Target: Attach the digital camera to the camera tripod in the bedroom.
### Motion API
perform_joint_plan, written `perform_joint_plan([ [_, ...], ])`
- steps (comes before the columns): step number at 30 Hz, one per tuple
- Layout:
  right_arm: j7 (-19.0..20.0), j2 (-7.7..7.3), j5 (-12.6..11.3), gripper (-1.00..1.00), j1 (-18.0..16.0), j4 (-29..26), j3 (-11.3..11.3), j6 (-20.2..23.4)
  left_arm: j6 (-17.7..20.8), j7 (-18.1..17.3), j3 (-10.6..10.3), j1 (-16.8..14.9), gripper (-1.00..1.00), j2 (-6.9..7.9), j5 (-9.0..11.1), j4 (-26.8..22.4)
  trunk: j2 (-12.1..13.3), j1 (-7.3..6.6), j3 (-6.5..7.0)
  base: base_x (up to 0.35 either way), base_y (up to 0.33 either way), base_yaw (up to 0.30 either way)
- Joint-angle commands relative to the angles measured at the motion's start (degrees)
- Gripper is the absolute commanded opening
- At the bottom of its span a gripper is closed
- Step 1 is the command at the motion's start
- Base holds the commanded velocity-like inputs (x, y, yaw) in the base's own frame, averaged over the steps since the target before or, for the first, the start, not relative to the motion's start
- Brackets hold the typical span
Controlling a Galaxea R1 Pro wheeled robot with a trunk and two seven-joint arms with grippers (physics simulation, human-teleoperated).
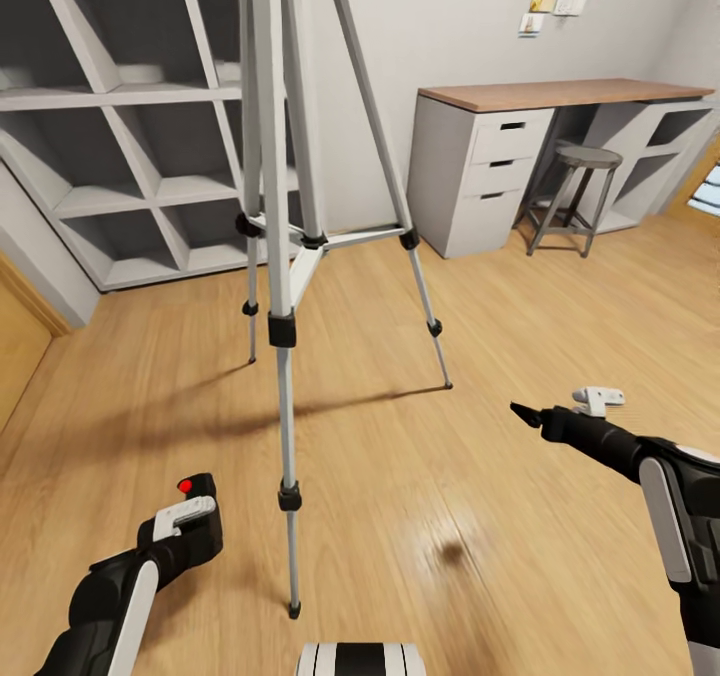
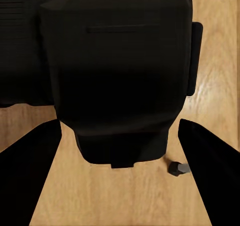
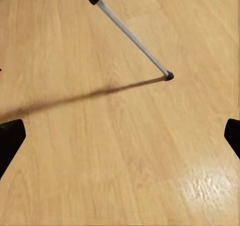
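I stand on the wooden floor (image 1: 520,356) of the bedroom, facing the grey cube shelves (image 1: 130,146) by the wall. To their right is a white table (image 1: 560,96) with a wooden top and 3 drawers, and a round stool (image 1: 585,161) stands under it. The tripod (image 1: 285,256) is just in front of me, its 3 silver legs spread on the floor; its top goes out of the head view. In my right wrist view 1 leg (image 3: 132,38) of it ends in a black foot. My left pincer (image 1: 190,511) holds the camera (image 1: 200,486) low at my left, pinched between the fingers; its red button (image 1: 184,485) faces up, and in the left wrist view its black body (image 2: 115,70) is between my fingers. My right pincer (image 1: 565,406) hangs spread over the floor, holding nothing.
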Motion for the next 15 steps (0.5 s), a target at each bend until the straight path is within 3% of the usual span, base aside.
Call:
perform_joint_plan([
  [1, 0.06, 0.00, -0.20, 1.00, -0.04, -0.04, -0.09, -0.18, 0.20, 0.45, 0.11, 0.02, -1.00, -0.07, 0.56, -0.10, 0.00, -0.03, 0.19, 0.000, 0.000, 0.000],
  [15, 0.06, 0.18, -0.19, 1.00, 0.05, -0.06, 0.07, -2.05, -0.44, 2.05, -0.13, 0.24, -1.00, -0.21, 0.45, 0.33, 0.19, -0.39, 3.29, 0.000, 0.000, 0.000],
])
